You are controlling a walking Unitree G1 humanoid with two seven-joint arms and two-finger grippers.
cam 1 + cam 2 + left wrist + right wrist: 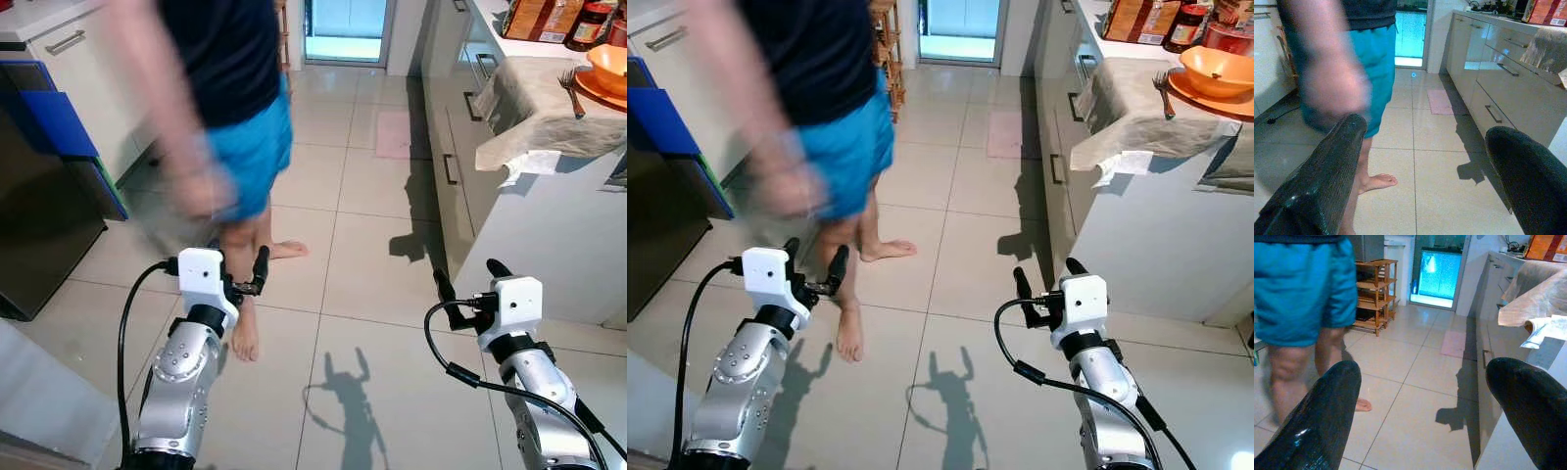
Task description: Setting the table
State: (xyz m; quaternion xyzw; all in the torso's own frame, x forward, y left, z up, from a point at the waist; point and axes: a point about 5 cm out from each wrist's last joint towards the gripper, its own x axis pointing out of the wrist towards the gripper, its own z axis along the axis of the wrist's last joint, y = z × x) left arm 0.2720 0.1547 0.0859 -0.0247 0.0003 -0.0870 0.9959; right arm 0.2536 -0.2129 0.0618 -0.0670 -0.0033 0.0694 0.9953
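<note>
**Inspector:** Where are the table things located?

**Assessor:** An orange bowl (1217, 69) on an orange plate (1213, 96), with a fork (1163, 95) just beside it, is seen on the cloth-covered counter (1136, 211) at the robot's right, ahead of both grippers. The fork's long axis is judged to run roughly away from the robot, tines at the far end.

**Inspector:** Which arm is nearer?

**Assessor:** The right gripper (1046, 282) is judged the nearer; it is held over the tiled floor (950, 196), near the counter's front and about level with its top. Its fingers are spread wide and nothing is held. The left gripper (813, 264) is likewise spread wide and empty, well apart from the counter.

**Inspector:** What is obstructed or unclear?

**Assessor:** A person (230, 98) in blue shorts stands just beyond the left gripper; the person's hand (196, 186) is blurred by motion. The plate and bowl are cut off at the picture's edge. Jars (1185, 24) at the counter's back are too small to be identified. No table is made out.
</note>
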